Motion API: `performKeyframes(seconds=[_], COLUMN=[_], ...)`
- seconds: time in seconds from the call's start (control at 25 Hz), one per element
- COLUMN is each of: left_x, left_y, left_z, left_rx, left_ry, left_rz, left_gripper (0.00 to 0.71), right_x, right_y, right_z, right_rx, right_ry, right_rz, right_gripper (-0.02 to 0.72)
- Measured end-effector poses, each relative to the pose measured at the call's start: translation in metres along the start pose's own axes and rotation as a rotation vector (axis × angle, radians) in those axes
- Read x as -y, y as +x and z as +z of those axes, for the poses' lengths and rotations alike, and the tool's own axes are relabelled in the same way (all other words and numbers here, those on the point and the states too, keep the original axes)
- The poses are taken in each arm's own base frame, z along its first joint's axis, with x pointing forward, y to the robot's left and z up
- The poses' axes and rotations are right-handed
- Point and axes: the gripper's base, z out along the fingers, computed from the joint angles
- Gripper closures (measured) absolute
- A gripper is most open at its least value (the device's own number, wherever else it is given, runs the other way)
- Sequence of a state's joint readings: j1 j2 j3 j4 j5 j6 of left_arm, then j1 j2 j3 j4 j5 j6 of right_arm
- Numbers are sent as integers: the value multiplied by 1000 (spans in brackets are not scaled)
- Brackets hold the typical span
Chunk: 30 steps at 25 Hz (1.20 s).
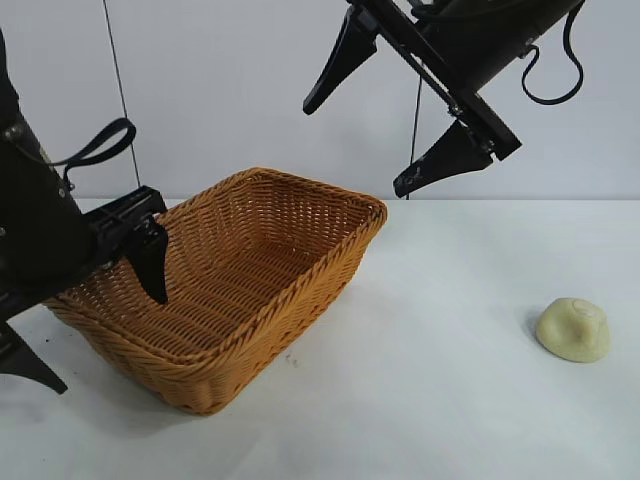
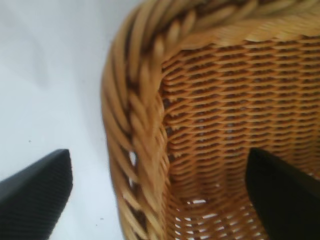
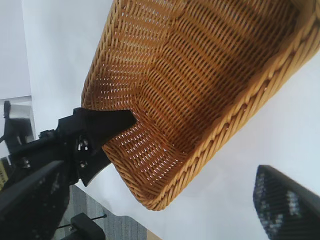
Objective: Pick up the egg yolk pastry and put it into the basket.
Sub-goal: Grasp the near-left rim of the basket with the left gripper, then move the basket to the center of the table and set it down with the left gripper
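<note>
The egg yolk pastry (image 1: 573, 329), a small pale cream dome, lies alone on the white table at the right, apart from everything else. It appears in neither wrist view. The woven orange-brown basket (image 1: 335, 258) stands left of centre with nothing visible in it. My left gripper (image 1: 95, 315) is open and low at the basket's left end. It straddles the braided rim (image 2: 135, 100), one finger inside the basket and one outside. My right gripper (image 1: 355, 150) hangs open high above the basket's far right corner, well up and left of the pastry, holding nothing.
The white table (image 1: 450, 400) spreads wide between the basket and the pastry. In the right wrist view the left gripper (image 3: 95, 135) shows at the basket's (image 3: 210, 65) end, with the table's edge (image 3: 150, 230) just beyond. A plain wall stands behind.
</note>
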State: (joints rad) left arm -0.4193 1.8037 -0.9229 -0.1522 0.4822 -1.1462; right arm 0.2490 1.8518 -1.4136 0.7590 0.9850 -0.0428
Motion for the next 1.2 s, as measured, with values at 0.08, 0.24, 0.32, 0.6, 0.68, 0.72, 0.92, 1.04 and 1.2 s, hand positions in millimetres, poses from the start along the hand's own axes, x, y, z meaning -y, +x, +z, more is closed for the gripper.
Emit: performKeyframes(seconds=[0.08, 0.24, 0.32, 0.6, 0.68, 0.72, 0.92, 1.04, 1.2], left_x=[-1, -2, -2, -3, -2, -2, 4, 10, 16], left_y=[0, 0, 0, 1, 1, 1, -3, -14, -34], left_z=[5, 8, 8, 8, 7, 7, 1, -9, -23], left_rx=[-1, -1, -1, -11, -8, -8, -16, -21, -56], left_ry=[-7, -10, -9, -22, -13, -13, -22, -21, -3], left_rz=[-3, -5, -5, -22, -27, -27, 0, 39, 128], left_gripper=[21, 26, 74, 582, 600, 600, 600, 602, 602], right_x=[0, 0, 0, 0, 0, 0, 0, 0, 0], right_y=[0, 0, 0, -1, -1, -1, -1, -1, -1], right_z=[0, 0, 0, 0, 0, 0, 0, 0, 0], right_rx=[0, 1, 3, 6, 9, 9, 9, 9, 9], right_ry=[0, -1, -3, -4, -5, -5, -5, -5, -4], right_rz=[0, 1, 2, 3, 3, 3, 3, 3, 3], right_gripper=[10, 10, 10, 10, 10, 10, 10, 10, 10])
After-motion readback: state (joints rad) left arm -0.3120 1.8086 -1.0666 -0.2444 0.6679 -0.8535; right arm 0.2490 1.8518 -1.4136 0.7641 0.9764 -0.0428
